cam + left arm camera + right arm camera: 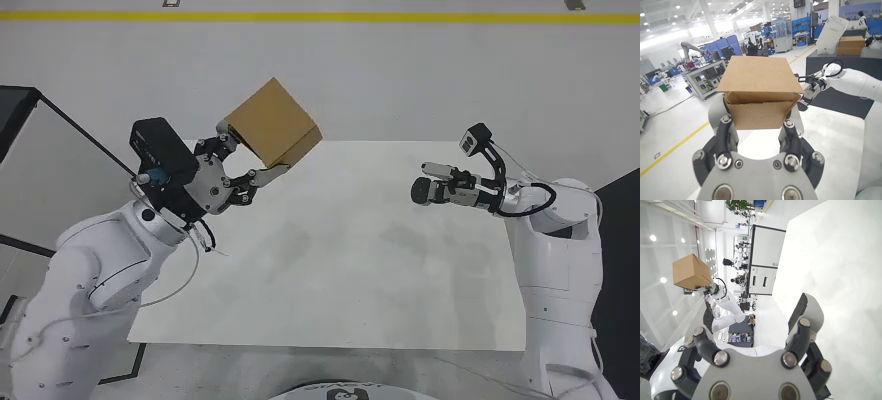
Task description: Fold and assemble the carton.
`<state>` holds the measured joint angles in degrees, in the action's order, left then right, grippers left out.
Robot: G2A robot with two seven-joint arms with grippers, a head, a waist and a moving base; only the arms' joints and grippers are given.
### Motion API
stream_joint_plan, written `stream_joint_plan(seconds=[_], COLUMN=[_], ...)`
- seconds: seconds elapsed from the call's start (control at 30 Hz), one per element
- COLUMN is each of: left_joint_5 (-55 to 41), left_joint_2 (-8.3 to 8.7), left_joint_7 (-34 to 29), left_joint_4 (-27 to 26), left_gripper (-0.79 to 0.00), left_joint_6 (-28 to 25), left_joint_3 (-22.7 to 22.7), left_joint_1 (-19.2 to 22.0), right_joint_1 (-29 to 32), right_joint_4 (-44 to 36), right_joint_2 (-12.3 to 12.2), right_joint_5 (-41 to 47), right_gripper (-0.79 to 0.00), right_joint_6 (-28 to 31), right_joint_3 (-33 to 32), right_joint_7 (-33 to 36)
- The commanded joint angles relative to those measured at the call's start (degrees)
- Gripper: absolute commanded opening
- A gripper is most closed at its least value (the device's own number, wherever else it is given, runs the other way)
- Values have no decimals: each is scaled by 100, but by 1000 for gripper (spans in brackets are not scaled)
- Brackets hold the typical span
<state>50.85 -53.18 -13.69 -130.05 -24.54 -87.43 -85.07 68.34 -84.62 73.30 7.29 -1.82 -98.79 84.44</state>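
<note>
A brown carton (272, 122) in box shape is held in the air over the table's far left corner. My left gripper (255, 162) is shut on the carton, one finger on each side of its lower part. In the left wrist view the carton (758, 91) fills the space between the fingers (791, 121), one flap folded over its front. My right gripper (418, 190) hovers above the table's right side, open with nothing between its fingers. In the right wrist view the right gripper (755, 313) points toward the carton (690, 273) far off.
The white table (350, 260) spreads below both arms. A dark frame (60, 120) stands beyond the table's left edge. A yellow floor line (320, 16) runs along the far side.
</note>
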Motion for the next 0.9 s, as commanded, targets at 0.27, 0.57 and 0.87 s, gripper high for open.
stream_joint_plan(seconds=[0.27, 0.57, 0.87], left_joint_5=[-986, -4319, -6118], left_joint_2=[-16, 28, 30], left_joint_7=[-575, -2855, -3344], left_joint_4=[166, 643, 936], left_gripper=[-785, -785, -785], left_joint_6=[263, 1011, 1028], left_joint_3=[8, -302, -501], left_joint_1=[-92, 173, 224], right_joint_1=[0, 0, 0], right_joint_4=[0, 0, 0], right_joint_2=[0, 0, 0], right_joint_5=[0, 0, 0], right_gripper=[0, 0, 0], right_joint_6=[0, 0, 0], right_joint_3=[0, 0, 0], right_joint_7=[0, 0, 0])
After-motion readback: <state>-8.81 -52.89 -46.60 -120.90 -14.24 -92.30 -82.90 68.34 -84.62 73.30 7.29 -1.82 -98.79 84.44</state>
